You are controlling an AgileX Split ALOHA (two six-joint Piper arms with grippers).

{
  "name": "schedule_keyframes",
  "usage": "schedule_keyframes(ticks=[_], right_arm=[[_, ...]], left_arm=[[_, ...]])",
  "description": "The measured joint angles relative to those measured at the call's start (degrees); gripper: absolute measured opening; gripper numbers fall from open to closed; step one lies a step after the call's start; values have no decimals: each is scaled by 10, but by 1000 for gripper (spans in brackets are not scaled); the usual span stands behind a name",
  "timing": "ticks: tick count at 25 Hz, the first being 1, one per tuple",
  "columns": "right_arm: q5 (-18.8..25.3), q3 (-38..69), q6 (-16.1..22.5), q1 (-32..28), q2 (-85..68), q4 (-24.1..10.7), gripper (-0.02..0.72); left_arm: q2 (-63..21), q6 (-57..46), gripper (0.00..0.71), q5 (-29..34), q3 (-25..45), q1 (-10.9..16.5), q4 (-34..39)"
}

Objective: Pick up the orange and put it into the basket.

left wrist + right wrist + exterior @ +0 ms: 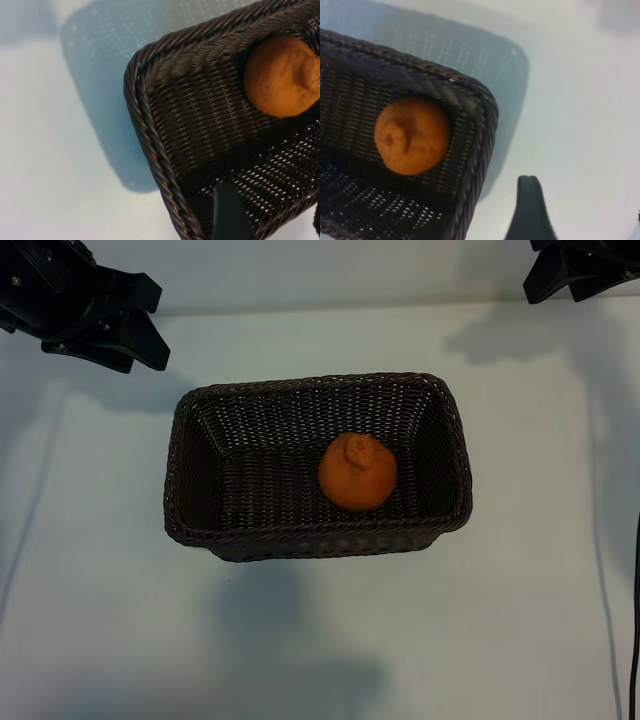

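Note:
The orange (357, 473) lies inside the dark woven basket (195, 430), right of its middle, knob up, with nothing touching it. It shows too in the left wrist view, orange (280, 77) in the basket (150, 130), and in the right wrist view, orange (411, 135) by a corner of the basket (480, 135). My left gripper (150, 328) hangs high at the back left, off the basket, open and empty; one finger (227, 212) shows over the basket's weave. My right gripper (555, 282) is raised at the back right, open and empty, its finger (530, 212) over bare table.
The basket stands mid-table on a white tabletop (320, 640). Bare white surface lies on every side of it. A dark cable (634, 640) runs along the right edge.

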Motion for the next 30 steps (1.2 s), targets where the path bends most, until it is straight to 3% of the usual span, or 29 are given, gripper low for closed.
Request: schedule_keyframes(ticks=[30], right_arm=[[-1, 0, 0, 0, 0, 0, 489]], left_arm=[[0, 0, 444, 0, 0, 0, 2]])
